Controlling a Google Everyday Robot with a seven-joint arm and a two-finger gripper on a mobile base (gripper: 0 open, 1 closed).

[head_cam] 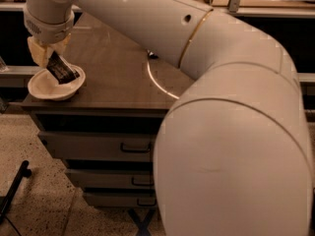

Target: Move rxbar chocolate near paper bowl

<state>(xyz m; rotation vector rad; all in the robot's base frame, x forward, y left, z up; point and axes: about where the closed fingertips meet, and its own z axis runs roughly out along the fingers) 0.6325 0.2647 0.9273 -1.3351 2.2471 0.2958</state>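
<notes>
The paper bowl (pixel 53 87) is off-white and sits at the front left corner of the brown cabinet top (pixel 113 77). My gripper (pixel 48 53) hangs just above the bowl's far left rim, with pale yellowish fingers (pixel 39 51). It is shut on the rxbar chocolate (pixel 62 69), a black wrapper with pale lettering. The bar hangs tilted, its lower end over the bowl's inside, touching or nearly touching it. My white arm fills most of the right side of the view.
A bright curved reflection (pixel 156 81) lies on the cabinet top. The cabinet has several drawers with dark handles (pixel 135 148) below. A speckled floor (pixel 44 181) lies at the left. The arm hides the right half of the cabinet top.
</notes>
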